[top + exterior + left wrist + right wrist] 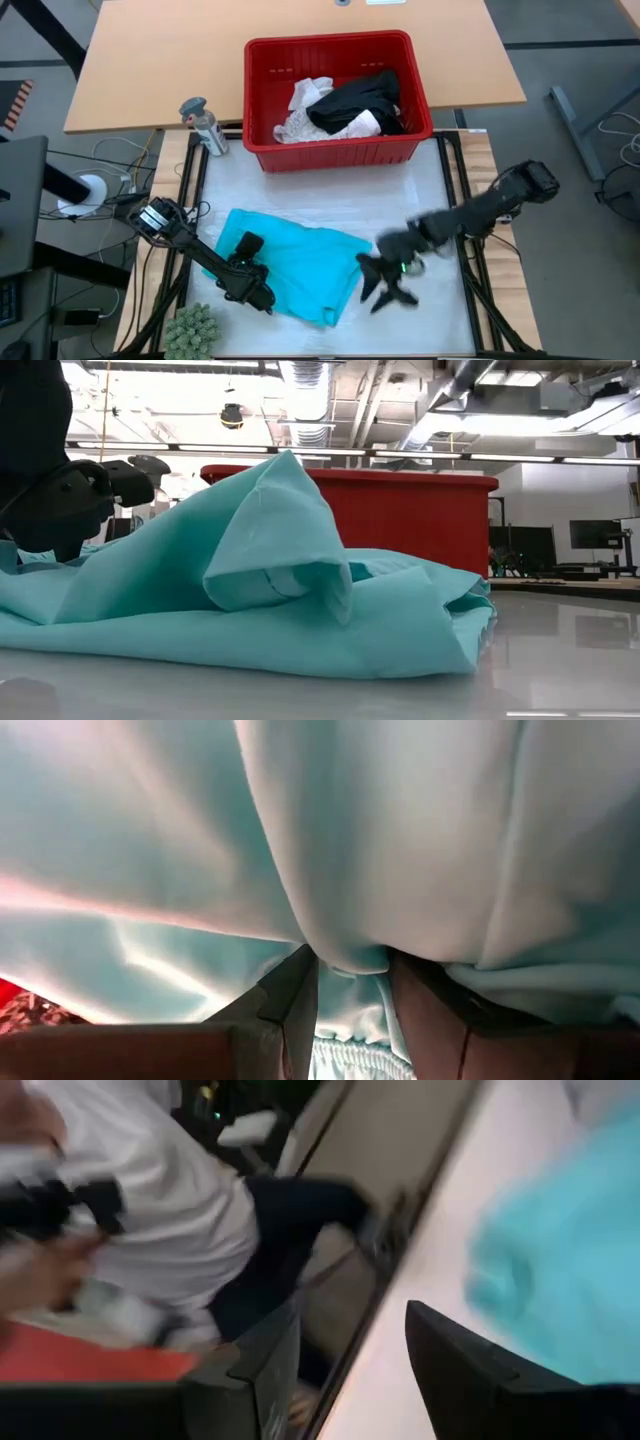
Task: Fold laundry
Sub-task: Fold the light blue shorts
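A teal garment [300, 262] lies crumpled on the white table top, one flap folded over itself [280, 550]. My left gripper [260, 296] sits at the garment's near left edge, shut on the cloth [352, 970]. My right gripper [386, 288] hovers above the table just right of the garment, open with nothing between its fingers [350, 1350]. White and black garments [345, 108] lie piled in the red basket [262, 150] at the far side. My left gripper pinches a bunched fold of the teal garment [350, 960] between its two fingers, at the garment's near left edge. A gathered hem [350, 1058] shows under the fingers. The fingers slant down from the table's left. The rest of the garment lies slack on the table.
A grey spray bottle [203, 125] stands left of the basket. A green fuzzy plant [192, 330] sits at the near left corner. Bare table [430, 210] lies right of the garment. A person in a white shirt [160, 1210] shows beyond the table's edge.
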